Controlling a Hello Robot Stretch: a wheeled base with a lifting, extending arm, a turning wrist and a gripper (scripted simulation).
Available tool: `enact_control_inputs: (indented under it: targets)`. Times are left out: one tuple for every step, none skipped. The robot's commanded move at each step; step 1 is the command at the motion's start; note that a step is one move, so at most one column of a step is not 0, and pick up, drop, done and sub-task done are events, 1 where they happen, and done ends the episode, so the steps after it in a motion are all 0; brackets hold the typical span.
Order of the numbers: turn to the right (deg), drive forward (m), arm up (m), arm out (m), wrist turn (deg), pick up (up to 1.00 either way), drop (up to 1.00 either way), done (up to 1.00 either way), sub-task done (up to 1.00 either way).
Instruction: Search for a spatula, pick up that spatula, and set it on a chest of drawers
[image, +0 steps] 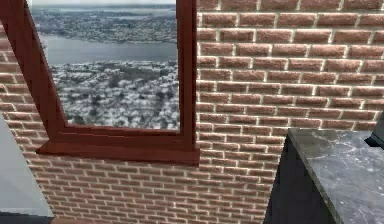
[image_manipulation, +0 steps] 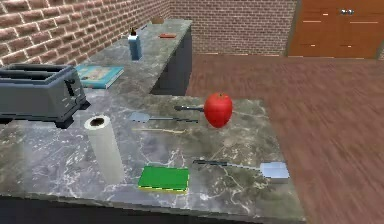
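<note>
A spatula (image_manipulation: 262, 168) with a thin dark handle and a pale flat blade lies on the marble countertop (image_manipulation: 50, 150), near its front right corner in the arm side view. A second utensil with a pale flat blade (image_manipulation: 150, 118) lies nearer the middle of the counter, left of a red apple (image_manipulation: 218, 110). A short dark handle (image_manipulation: 190, 107) rests beside the apple.
On the counter stand a grey toaster (image_manipulation: 38, 92), a white paper roll (image_manipulation: 104, 148) and a green sponge (image_manipulation: 163, 179). A blue bottle (image_manipulation: 134, 45) stands farther back. Wooden floor (image_manipulation: 300, 90) leads to a brown door (image_manipulation: 335, 28). In the forward view, a brick wall (image: 270, 80), a red-framed window (image: 115, 65) and a counter corner (image: 345, 170) stand close.
</note>
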Motion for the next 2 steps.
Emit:
enact_control_inputs:
  targets:
    - [9.0,0.00,0.00,0.00,0.0,0.00,0.00,0.00,0.00]
    - [0.0,0.10,0.00,0.00,0.0,0.00,0.00,0.00,0.00]
